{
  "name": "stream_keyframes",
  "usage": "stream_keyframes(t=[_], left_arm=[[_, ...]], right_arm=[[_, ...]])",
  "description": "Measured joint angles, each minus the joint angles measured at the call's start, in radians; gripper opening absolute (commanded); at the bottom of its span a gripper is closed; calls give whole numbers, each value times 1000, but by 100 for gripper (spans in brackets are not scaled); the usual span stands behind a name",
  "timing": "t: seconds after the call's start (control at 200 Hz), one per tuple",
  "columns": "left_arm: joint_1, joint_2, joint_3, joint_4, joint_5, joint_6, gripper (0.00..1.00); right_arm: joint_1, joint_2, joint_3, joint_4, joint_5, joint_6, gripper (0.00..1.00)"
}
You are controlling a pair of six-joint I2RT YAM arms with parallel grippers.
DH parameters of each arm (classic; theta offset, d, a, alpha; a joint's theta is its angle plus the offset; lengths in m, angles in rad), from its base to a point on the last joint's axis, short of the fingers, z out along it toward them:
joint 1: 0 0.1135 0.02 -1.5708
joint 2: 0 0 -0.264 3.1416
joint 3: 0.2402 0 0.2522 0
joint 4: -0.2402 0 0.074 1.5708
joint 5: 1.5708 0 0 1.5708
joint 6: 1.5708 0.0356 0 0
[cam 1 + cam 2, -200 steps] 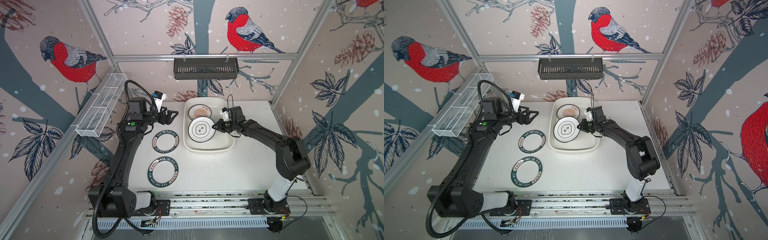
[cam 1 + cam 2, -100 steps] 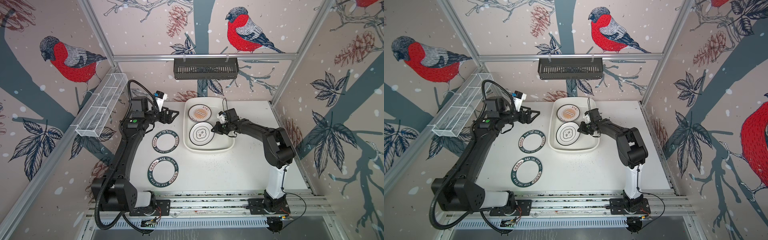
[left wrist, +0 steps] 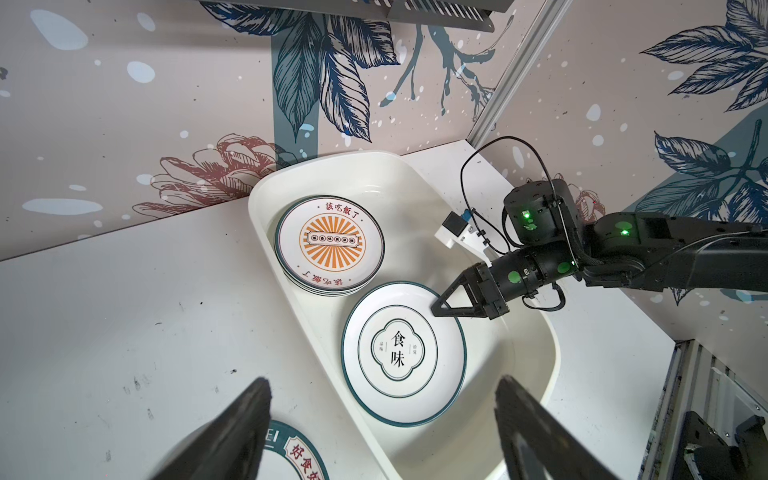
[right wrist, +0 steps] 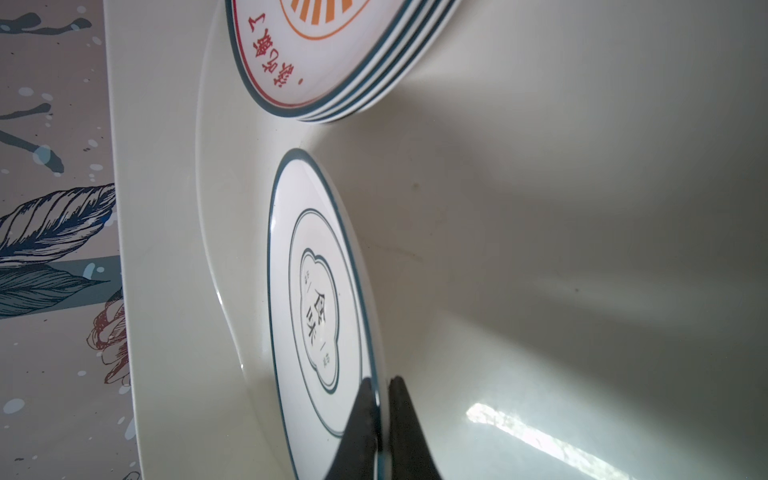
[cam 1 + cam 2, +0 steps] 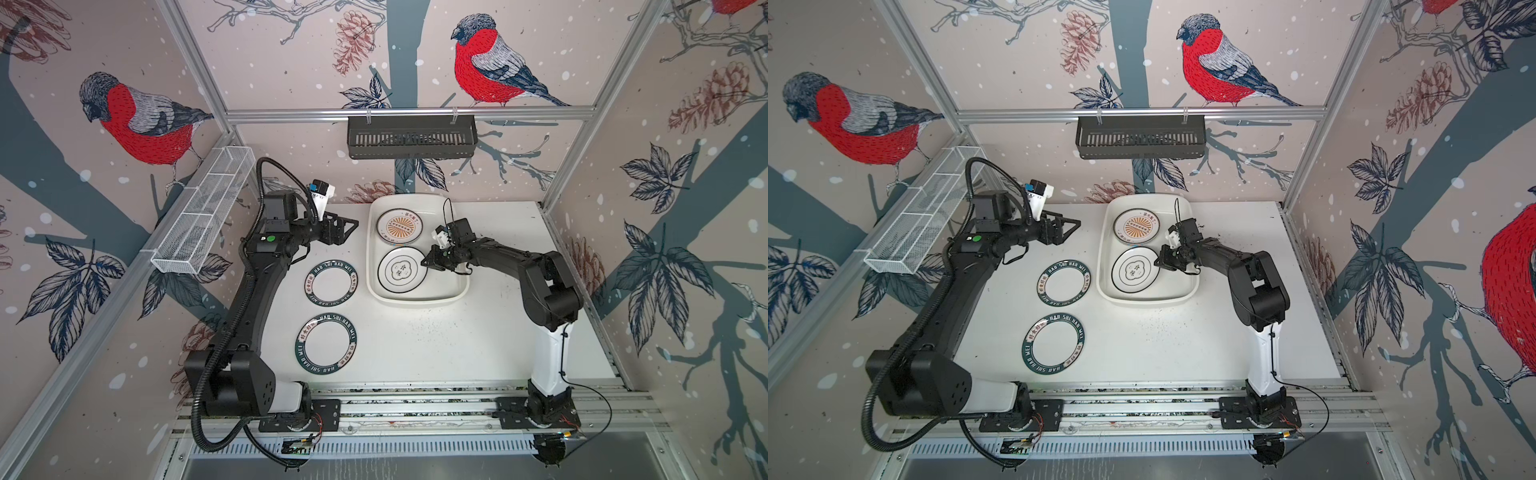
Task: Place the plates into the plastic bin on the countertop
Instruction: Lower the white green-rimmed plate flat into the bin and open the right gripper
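- Bird-patterned walls (image 5: 145, 116) enclose a white speckled tabletop (image 5: 415, 345) edged with aluminium framing.
- The emblem plate (image 5: 402, 270) lies in the near half of the plastic bin (image 5: 419, 297), which sits at the back centre of the tabletop. In the right wrist view the plate looks tilted, its gripped rim still raised off the bin floor.
- The right end effector (image 5: 428, 261) is closed to a thin slit on this plate's right rim. The wrist view shows one finger above the rim and one below.
- Behind it in the bin is the sunburst stack (image 5: 399, 226), several plates deep and close to the emblem plate. I cannot tell whether they touch.
- Two lettered plates (image 5: 331, 283) (image 5: 326, 343) are on the tabletop left of the bin, not yet moved.
- The left end effector (image 5: 351, 227) hovers above the tabletop just left of the bin, spread wide and holding nothing.
- Step in hand, as I judge it: setting the emblem plate down.
- Next, the right end effector should let go and back out clear of the bin wall. The left then needs to drop to the farther lettered plate and catch its low rim.
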Motion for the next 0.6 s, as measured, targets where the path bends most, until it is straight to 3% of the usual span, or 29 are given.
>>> stream_keyframes(t=[0.6], left_arm=[[0, 6, 3, 0, 0, 0, 84]], right_arm=[[-6, 55, 64, -148, 16, -88, 20]])
